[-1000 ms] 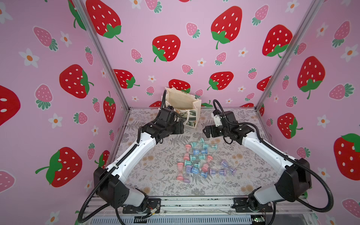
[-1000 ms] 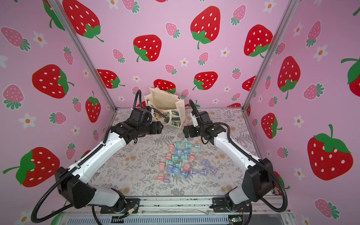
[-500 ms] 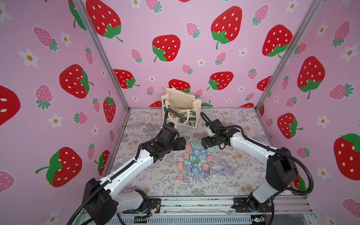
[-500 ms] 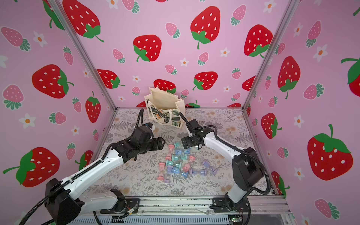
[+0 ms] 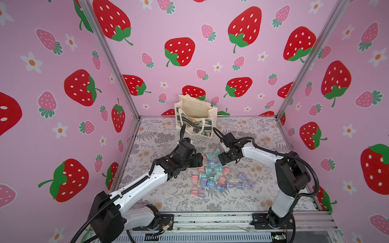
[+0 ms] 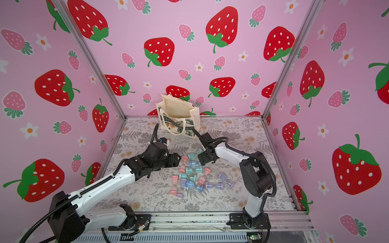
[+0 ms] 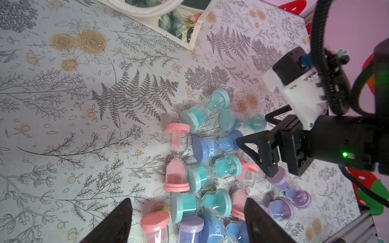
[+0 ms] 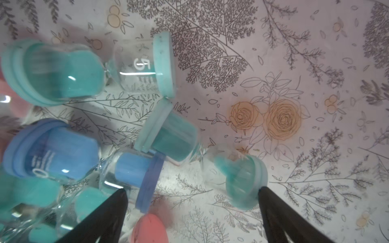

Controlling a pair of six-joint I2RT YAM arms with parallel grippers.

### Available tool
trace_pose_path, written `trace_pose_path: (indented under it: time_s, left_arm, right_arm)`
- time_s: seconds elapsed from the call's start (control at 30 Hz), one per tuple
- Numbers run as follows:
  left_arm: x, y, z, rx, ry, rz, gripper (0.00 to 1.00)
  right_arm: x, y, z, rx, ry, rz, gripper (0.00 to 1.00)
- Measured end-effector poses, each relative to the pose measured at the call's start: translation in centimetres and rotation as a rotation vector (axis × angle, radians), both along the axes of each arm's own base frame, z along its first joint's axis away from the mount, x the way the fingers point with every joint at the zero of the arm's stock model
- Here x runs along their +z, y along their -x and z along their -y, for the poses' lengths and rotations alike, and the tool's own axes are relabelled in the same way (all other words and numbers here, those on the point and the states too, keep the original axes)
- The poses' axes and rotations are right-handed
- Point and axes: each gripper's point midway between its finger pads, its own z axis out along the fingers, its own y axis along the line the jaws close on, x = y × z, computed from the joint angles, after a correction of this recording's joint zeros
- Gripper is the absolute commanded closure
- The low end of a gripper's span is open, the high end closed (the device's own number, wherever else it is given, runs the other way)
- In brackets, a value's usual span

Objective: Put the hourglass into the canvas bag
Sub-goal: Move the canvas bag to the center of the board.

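Observation:
The canvas bag (image 5: 195, 117) (image 6: 179, 117) stands open-topped at the back of the table; in the left wrist view only its lower corner (image 7: 181, 25) shows. Several small hourglasses (image 5: 212, 176) (image 6: 193, 174) in teal, blue, pink and purple lie in a heap mid-table. My left gripper (image 5: 200, 161) (image 6: 177, 161) (image 7: 187, 210) hangs open at the heap's left edge, above a lying teal hourglass (image 7: 200, 205). My right gripper (image 5: 220, 158) (image 6: 201, 160) (image 8: 191, 193) is open at the heap's far side. One finger touches a teal hourglass (image 8: 244, 181), the other is next to a blue one (image 8: 134, 170).
Strawberry-print walls close in the left, back and right sides. The floral table cover (image 5: 160, 136) lies bare between the heap and the bag. A metal rail (image 5: 210, 218) runs along the front edge. The two grippers are close together over the heap.
Both arms have come down and forward from beside the bag to the heap of hourglasses. The bag now stands alone. Both grippers have stayed open.

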Motion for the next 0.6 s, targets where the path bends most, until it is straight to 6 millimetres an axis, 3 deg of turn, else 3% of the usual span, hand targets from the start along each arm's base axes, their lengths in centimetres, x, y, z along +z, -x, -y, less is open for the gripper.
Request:
trace_pose_path:
  time_s: [0.27,0.47,0.6]
  left_arm:
    - [-0.1,-0.2,-0.4,0.021,-0.013,0.009,0.14]
    - [-0.2,-0.3,-0.7,0.034,-0.025,0.014,0.14]
    - [-0.2,-0.4,-0.8,0.04,-0.03,0.017,0.14]
  right_arm:
    - [0.2,-2.5,0.5,-0.012,0.027,0.036,0.0]
    - [0.3,-4.1,-0.3,0.007,0.02,0.048,0.0]
    - [0.3,-4.3,-0.6,0.027,0.011,0.051,0.0]
